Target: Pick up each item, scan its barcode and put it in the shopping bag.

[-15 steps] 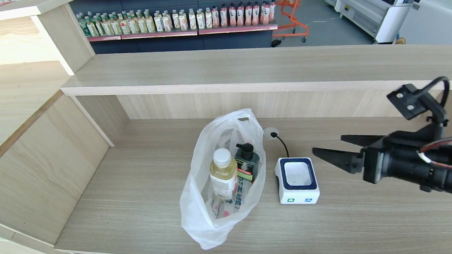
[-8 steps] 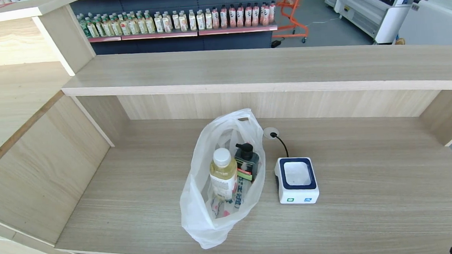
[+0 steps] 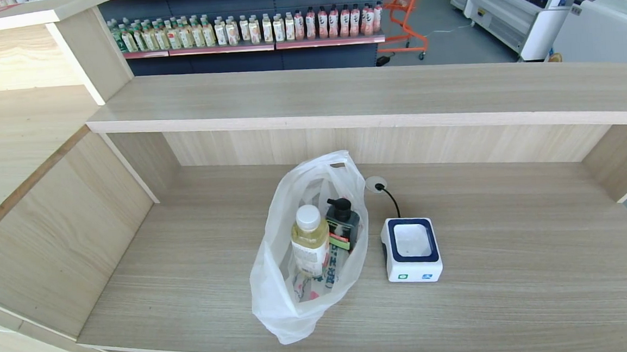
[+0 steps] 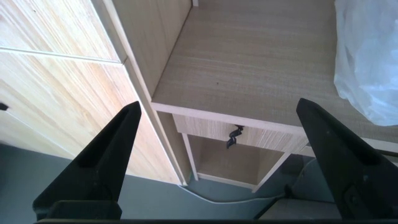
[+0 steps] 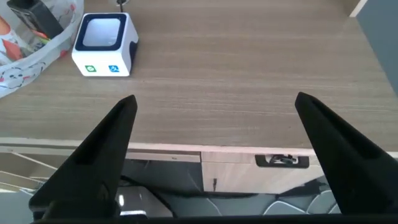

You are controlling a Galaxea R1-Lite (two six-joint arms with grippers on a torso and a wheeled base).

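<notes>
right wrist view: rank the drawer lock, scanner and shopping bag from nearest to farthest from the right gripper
From the right gripper:
1. drawer lock, on the front of the counter, just below.
2. scanner, on the counter top.
3. shopping bag, beyond the scanner, on its left.

just one plastic shopping bag [image 3: 269, 290], one white-capped drink bottle [image 3: 310, 242] and one dark pump bottle [image 3: 342, 224] inside it, one barcode scanner [image 3: 411, 250], one desk [image 3: 515, 278]
</notes>
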